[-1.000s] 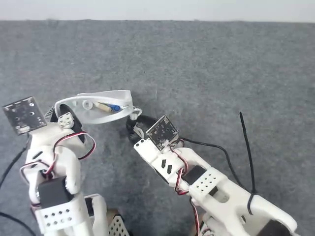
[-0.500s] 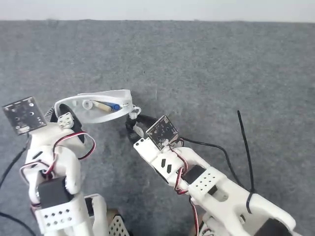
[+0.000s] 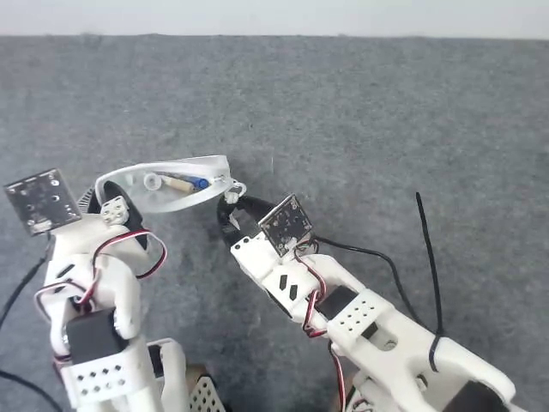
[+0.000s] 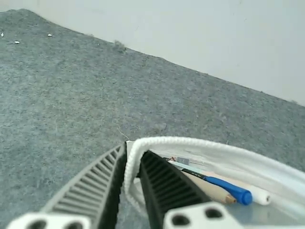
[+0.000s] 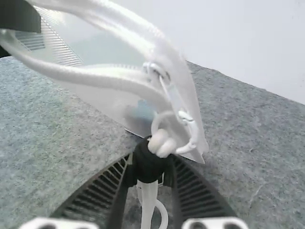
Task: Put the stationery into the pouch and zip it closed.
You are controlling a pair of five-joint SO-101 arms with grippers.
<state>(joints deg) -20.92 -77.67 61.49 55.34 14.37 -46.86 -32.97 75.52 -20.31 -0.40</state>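
The see-through pouch (image 3: 167,184) hung in the air at the left middle of the high view, a bit above the grey mat (image 3: 386,112). The left gripper (image 4: 133,176) was pinching the pouch's thick white edge at its left end. The right gripper (image 3: 230,215) sat just past the pouch's right end, and its fingers were pressed tight on a dark knob on the cord of the zip pull (image 5: 157,143). Inside the pouch lay a blue-capped pen (image 4: 228,189) and a wooden pencil (image 4: 205,186), side by side. The mat ran wide across the upper and right parts of the high view, up to the pale wall (image 3: 274,17) along the top edge. A thin black cable (image 3: 429,249) curved over the mat at the right, well apart from the pouch
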